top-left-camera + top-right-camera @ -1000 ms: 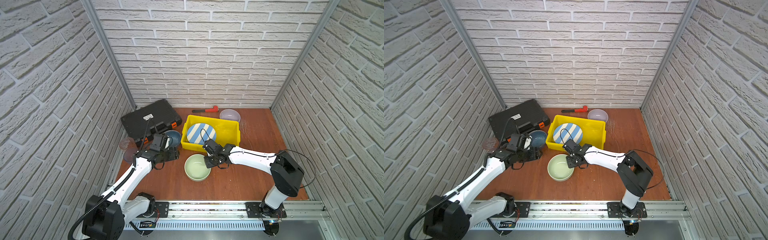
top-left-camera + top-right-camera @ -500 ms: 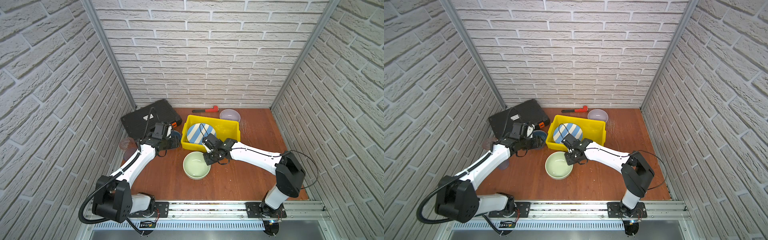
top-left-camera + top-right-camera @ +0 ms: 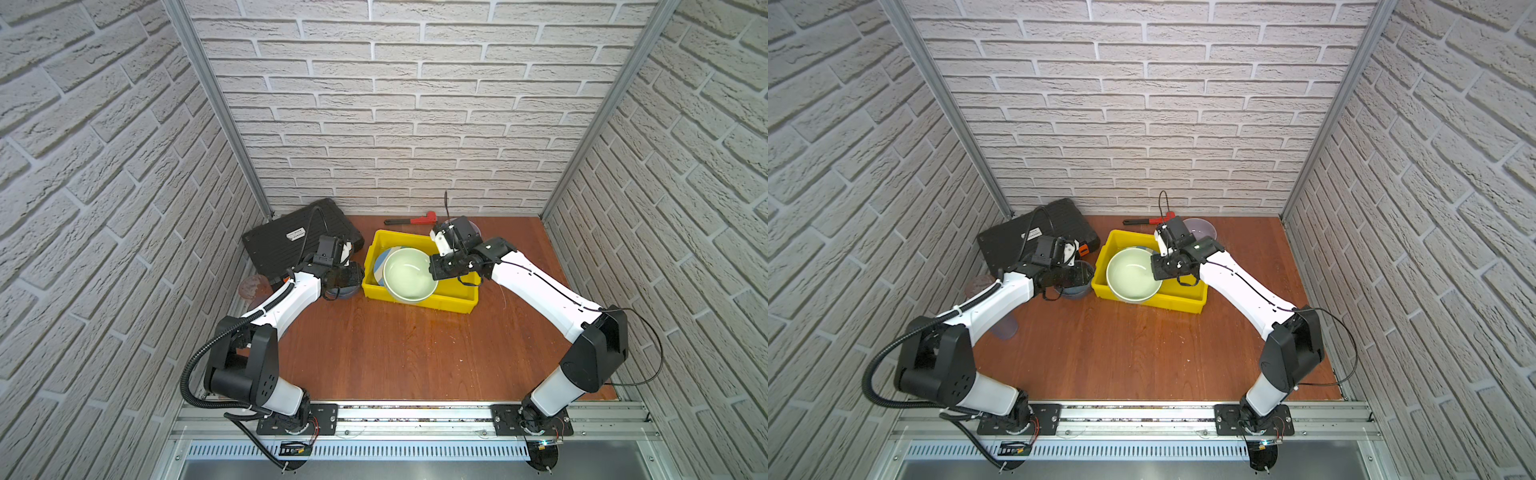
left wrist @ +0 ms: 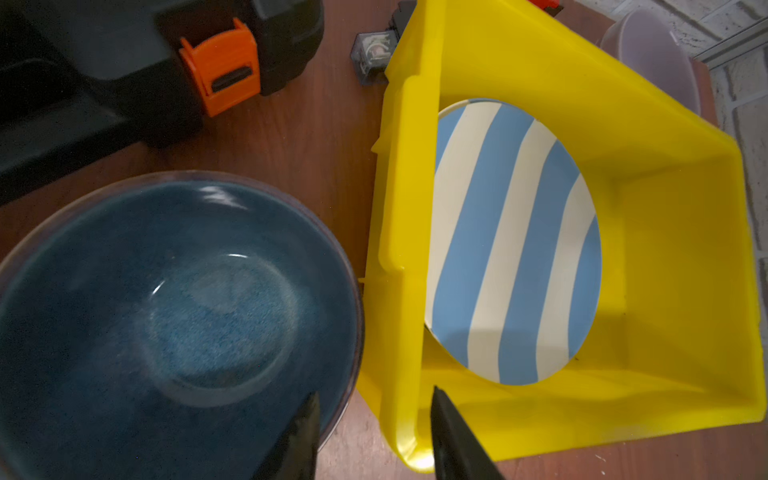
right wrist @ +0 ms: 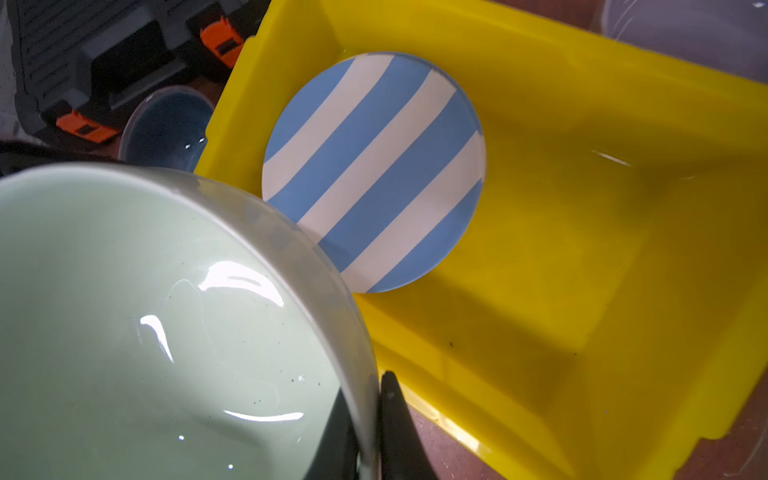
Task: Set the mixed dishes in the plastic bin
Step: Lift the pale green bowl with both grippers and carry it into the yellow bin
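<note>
Top views both show the wooden surface point(image 3: 395, 353), with a black tool case point(image 3: 282, 245) at its far left and the yellow bin point(image 3: 453, 301) near it. The pale green bowl point(image 3: 409, 274) hangs over the bin's near left corner, its rim pinched tight by the right claw point(image 5: 370, 399). Below it the blue-white striped plate point(image 5: 374, 166) lies in the bin's left part. The blue bowl point(image 4: 166, 311) sits on the surface between case and bin. The left claw point(image 4: 374, 392) straddles its rim with fingers apart, the outer one clear of the bowl. A lavender bowl point(image 3: 1200, 226) stands behind the bin, near a red pipe wrench point(image 3: 415, 219).
</note>
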